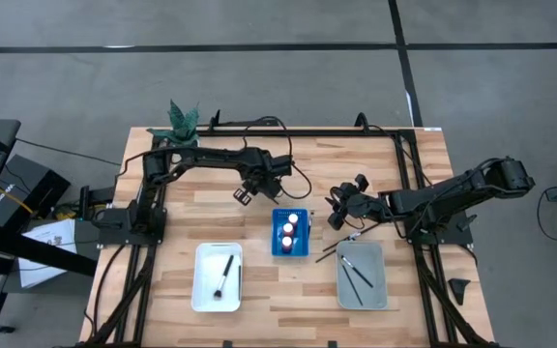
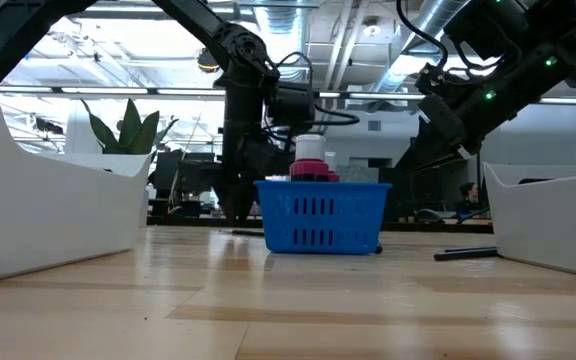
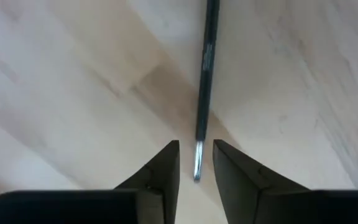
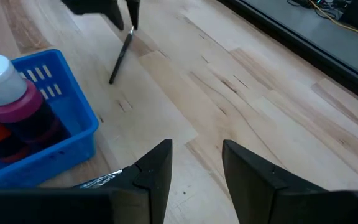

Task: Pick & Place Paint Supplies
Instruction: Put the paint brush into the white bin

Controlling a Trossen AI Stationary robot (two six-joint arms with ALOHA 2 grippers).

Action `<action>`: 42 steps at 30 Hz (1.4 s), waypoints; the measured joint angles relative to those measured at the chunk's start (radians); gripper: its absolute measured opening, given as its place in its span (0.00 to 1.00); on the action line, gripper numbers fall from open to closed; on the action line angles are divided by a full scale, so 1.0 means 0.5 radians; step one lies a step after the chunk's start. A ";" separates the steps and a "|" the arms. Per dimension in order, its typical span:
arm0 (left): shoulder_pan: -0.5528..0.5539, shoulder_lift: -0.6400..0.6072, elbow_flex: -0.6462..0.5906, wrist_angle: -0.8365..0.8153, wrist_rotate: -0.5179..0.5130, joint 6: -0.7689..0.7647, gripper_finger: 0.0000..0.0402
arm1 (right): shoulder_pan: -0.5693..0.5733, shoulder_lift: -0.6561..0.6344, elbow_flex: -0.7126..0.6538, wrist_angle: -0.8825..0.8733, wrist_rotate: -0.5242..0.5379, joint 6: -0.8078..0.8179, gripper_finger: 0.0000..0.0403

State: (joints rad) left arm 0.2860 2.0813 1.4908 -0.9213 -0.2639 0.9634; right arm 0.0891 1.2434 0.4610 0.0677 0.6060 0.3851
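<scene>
On the white tray (image 1: 204,290) lie two brushes (image 1: 222,275), likely sorted there. The left pincer (image 3: 196,163) hovers low over the desk (image 1: 424,174), its narrow gap astride a thin dark brush (image 3: 204,87), not clamped. Right of it the blue rack (image 1: 277,249) holds red bottles (image 1: 289,230). The right pincer (image 4: 196,163) waits partly open and empty.
</scene>
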 joint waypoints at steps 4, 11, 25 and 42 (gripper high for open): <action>0.043 -0.042 0.001 -0.128 -0.035 -0.057 0.21 | 0.001 0.000 0.001 0.000 0.000 0.000 0.34; 0.128 -0.042 -0.045 -0.115 -0.037 -0.103 0.16 | 0.002 0.000 0.001 -0.004 -0.008 0.000 0.34; 0.151 -0.041 -0.132 0.028 -0.059 -0.041 0.13 | 0.000 0.000 0.001 -0.015 -0.008 -0.001 0.34; 0.172 0.010 -0.129 0.051 0.040 0.043 0.04 | 0.001 0.000 0.001 -0.033 -0.008 -0.002 0.34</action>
State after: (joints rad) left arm 0.3720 2.0862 1.4265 -0.8959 -0.2440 0.9848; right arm 0.0895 1.2434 0.4614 0.0513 0.6021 0.3843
